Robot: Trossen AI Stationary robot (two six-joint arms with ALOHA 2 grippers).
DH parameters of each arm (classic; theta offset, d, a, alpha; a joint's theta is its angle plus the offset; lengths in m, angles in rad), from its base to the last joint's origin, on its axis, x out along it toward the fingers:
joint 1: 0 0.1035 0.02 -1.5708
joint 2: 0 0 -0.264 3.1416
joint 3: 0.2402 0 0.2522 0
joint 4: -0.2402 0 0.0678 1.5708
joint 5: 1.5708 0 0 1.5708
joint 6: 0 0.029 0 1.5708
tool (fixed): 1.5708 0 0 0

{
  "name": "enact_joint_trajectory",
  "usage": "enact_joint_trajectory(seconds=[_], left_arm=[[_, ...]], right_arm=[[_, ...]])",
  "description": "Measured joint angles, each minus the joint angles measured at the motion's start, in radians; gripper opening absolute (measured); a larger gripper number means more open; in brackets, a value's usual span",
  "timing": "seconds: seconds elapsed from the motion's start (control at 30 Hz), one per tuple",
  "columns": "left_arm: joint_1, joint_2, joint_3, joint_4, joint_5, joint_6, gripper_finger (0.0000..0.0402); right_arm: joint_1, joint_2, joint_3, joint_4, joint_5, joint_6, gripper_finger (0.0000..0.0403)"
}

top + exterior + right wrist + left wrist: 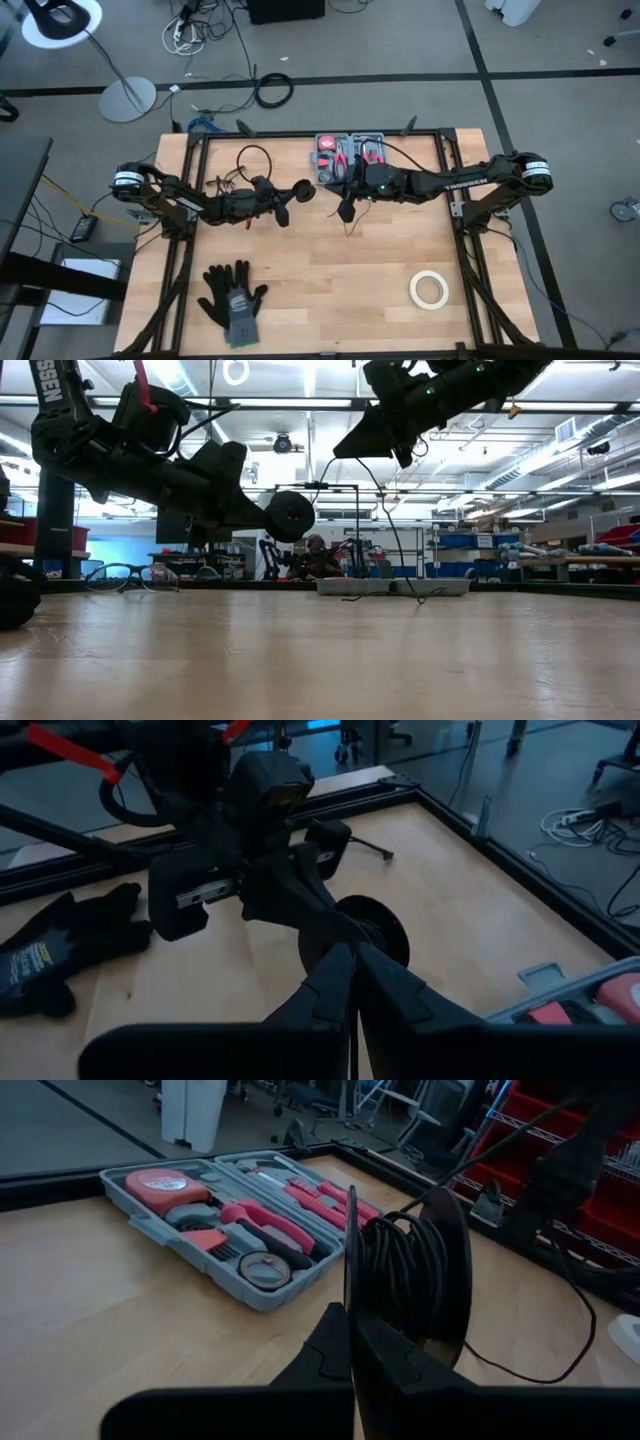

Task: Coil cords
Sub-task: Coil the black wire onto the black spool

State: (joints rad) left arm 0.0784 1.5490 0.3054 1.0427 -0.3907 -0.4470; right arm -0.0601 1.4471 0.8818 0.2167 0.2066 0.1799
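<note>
Your left fingers (350,1342) are clamping the round black spool (440,1270) of thin black cord (400,1270), axis level above the bench (330,280); your right fingers (352,982) are pinching the cord's hanging strand.

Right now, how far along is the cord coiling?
Done: many turns of cord sit wound on the disc. In hand: the left gripper clamps the disc, and the right gripper pinches the cord above the table. Left: a loose length trails onto the wood, not yet wound.
</note>
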Motion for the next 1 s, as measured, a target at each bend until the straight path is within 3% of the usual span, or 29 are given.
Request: enact_joint_trajectory(seconds=[1.0], left_arm=[[-0.001,0.0,0.0,0.0,0.011,-0.01,0.0]], right_arm=[[0.0,0.0,0.0,-0.001,0.0,0.001,0.0019]])
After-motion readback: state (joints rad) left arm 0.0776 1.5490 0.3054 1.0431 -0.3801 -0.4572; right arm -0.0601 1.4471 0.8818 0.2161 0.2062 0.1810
